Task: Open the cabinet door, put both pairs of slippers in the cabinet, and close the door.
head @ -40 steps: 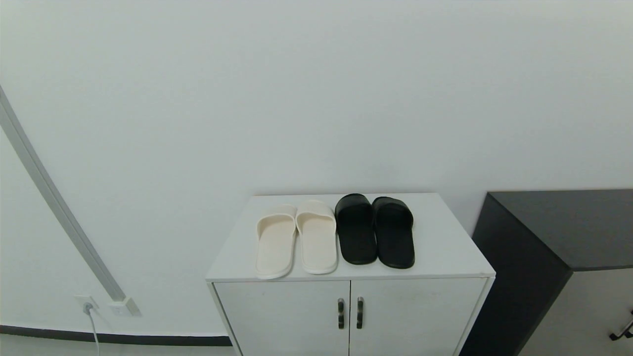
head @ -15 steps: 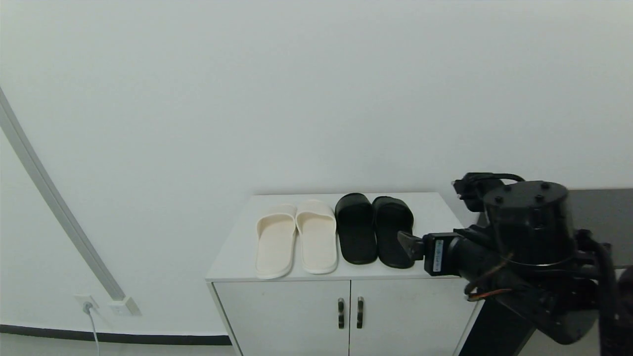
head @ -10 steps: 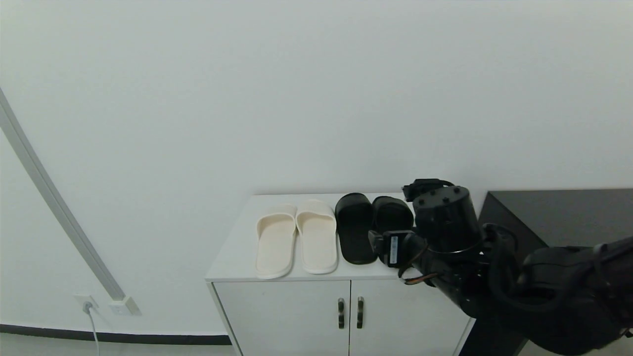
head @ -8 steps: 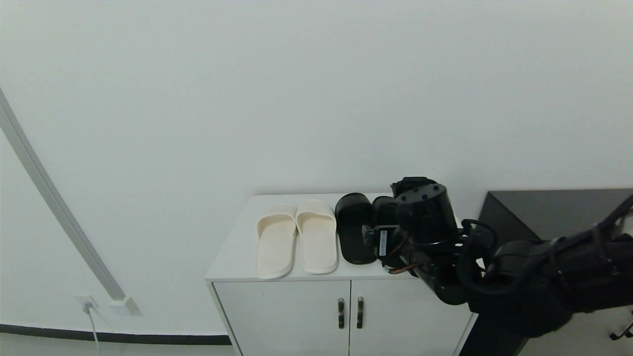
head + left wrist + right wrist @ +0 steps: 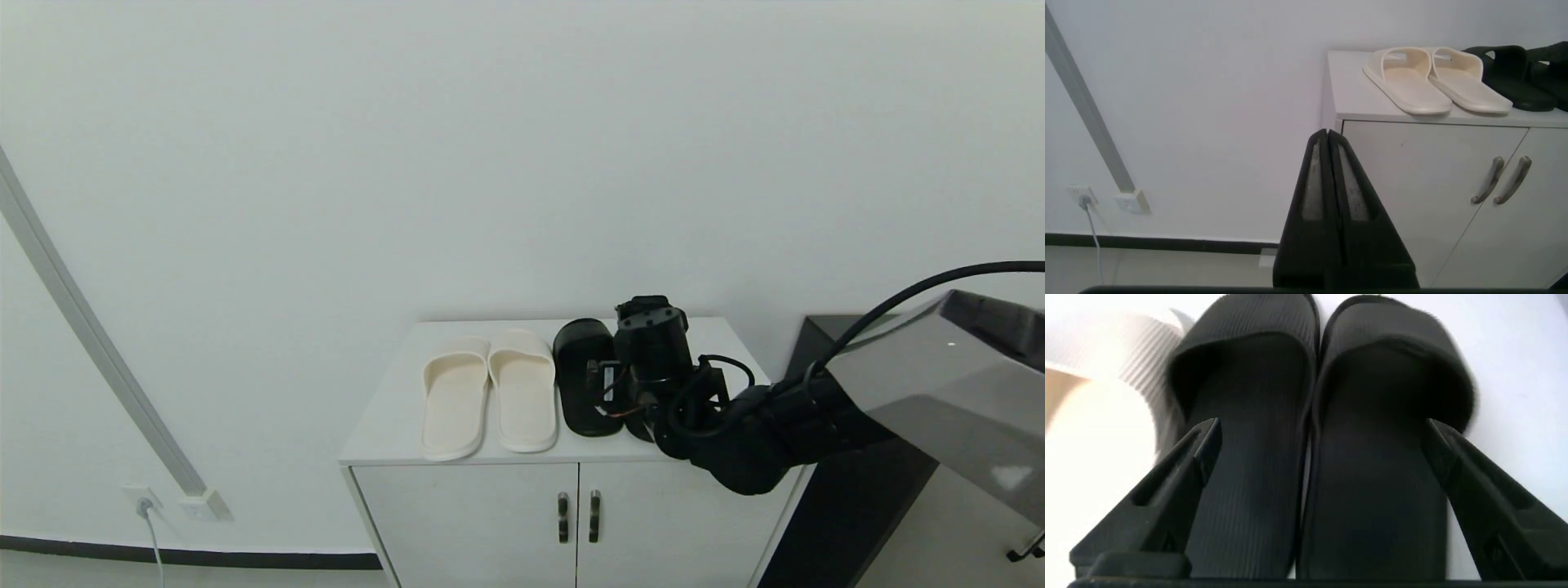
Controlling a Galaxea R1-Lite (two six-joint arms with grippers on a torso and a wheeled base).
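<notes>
Our left gripper [image 5: 1328, 184], fingers pressed together, points at the left corner of the shut white cabinet [image 5: 465, 514]. On top sit the cream slippers [image 5: 522, 392], then the black slippers [image 5: 584, 384], with our right gripper [image 5: 1321, 437] spread wide over them.

Even, diffuse room light; white wall [image 5: 522, 147] bright, greying toward corners. Wall trunking [image 5: 90, 335] bows near the edge. Cream slipper [image 5: 1094, 433] washes out close-up.
</notes>
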